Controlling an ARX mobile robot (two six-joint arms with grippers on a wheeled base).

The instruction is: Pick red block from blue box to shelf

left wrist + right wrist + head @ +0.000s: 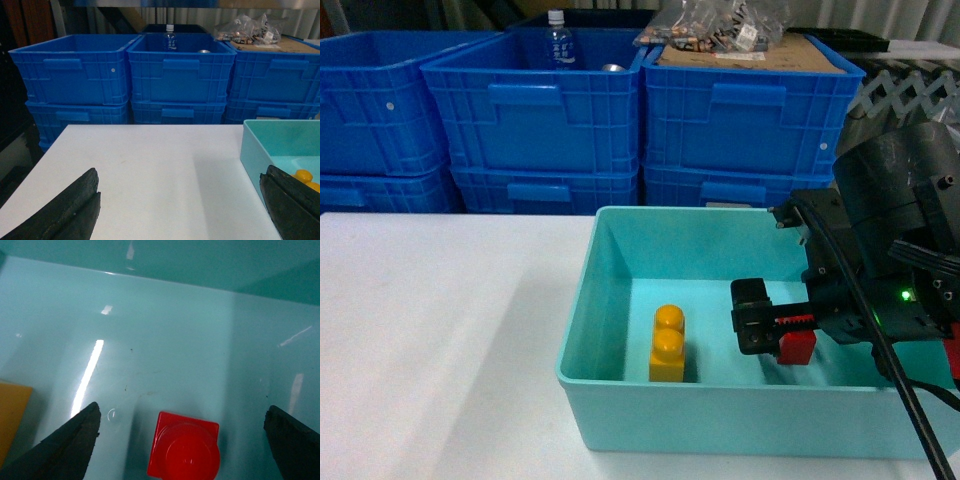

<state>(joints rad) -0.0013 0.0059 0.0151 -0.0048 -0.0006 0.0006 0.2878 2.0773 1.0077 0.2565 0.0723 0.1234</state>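
- The right end effector [775, 335] is reaching down into the blue box [610, 300], its fingers spread wide and gripping nothing.
- The red block [184, 452] is sitting stud-up on the floor of the blue box, directly below the right end effector and between its two dark fingertips [75, 440] in the right wrist view, with clear floor showing on either side of it.
- In the head view the red block [797, 347] is partly showing just behind the black finger assembly, toward the right half of the box.
- A yellow two-stud brick [668, 345] is lying on the box floor to the left of the red block, well apart from it; its orange-yellow edge [12, 415] is peeking in at the left of the right wrist view.
- The left end effector [180, 210] is hovering over the white worktop [440, 330] to the left of the blue box, its fingers standing far apart and holding nothing.
- Dark blue crates [560, 110] are standing stacked behind the worktop, one holding a plastic bottle [556, 40], another topped with a bag of small parts [720, 28].
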